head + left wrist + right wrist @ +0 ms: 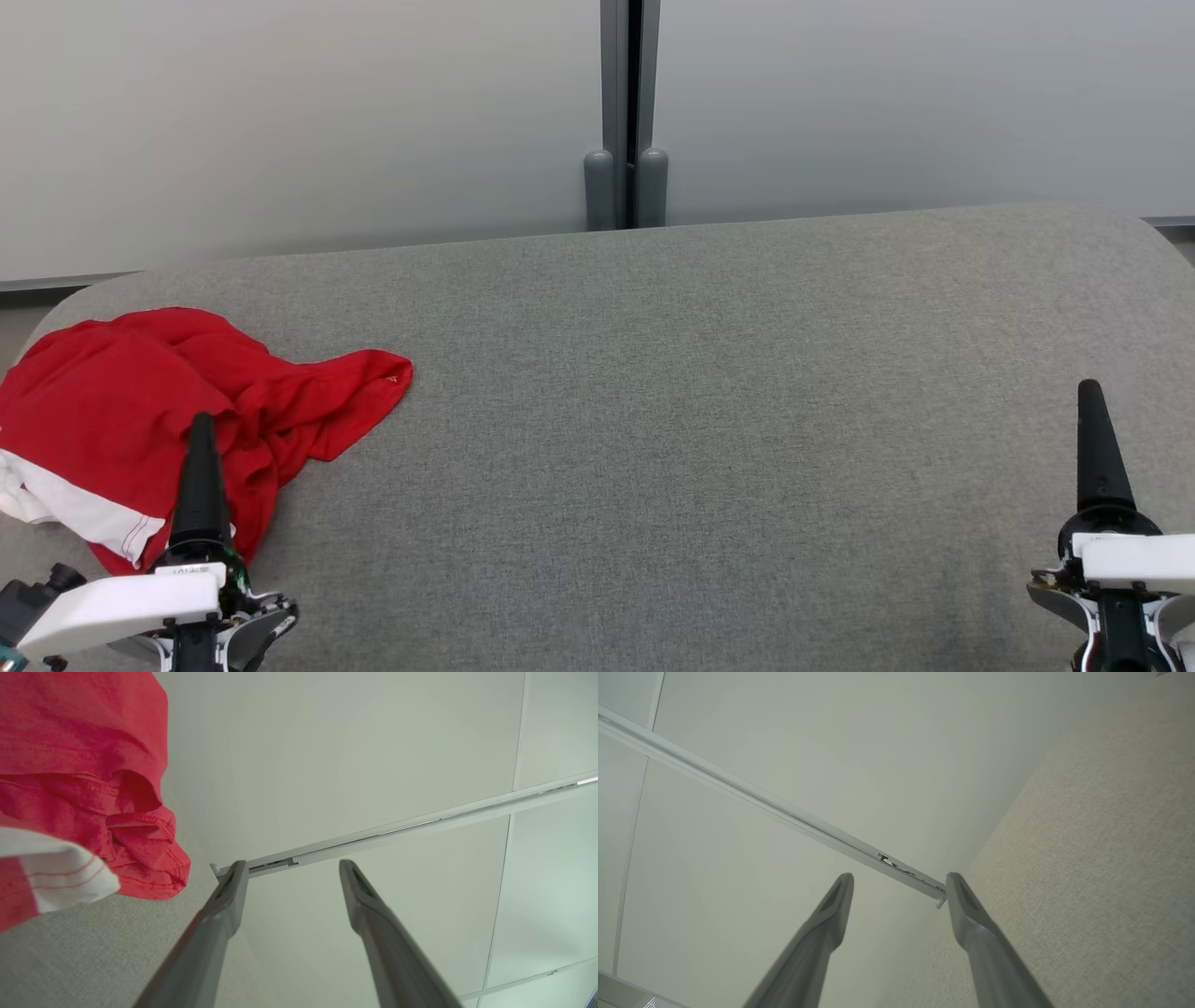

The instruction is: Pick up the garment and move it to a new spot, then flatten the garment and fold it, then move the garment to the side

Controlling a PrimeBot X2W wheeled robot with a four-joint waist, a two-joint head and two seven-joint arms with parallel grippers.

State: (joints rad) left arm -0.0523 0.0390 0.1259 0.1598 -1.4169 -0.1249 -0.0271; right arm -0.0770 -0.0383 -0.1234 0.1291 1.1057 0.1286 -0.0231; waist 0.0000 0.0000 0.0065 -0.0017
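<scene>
A crumpled red garment (pixel 140 411) with a white band lies on the far left of the grey fabric table (pixel 700 420). My left gripper (pixel 201 429) hangs over the garment's near edge. In the left wrist view that gripper (pixel 292 865) stands open with nothing between its fingers, and the garment (pixel 84 779) bunches at the upper left. My right gripper (pixel 1089 392) is at the lower right of the table, far from the garment. The right wrist view shows this gripper (pixel 901 879) open and empty above the table (pixel 1087 858).
Pale wall panels (pixel 280 112) rise behind the table, split by a grey post (pixel 627 112). The table's rounded far corners sit at the upper left and upper right. Bare grey fabric spans the middle and right of the table.
</scene>
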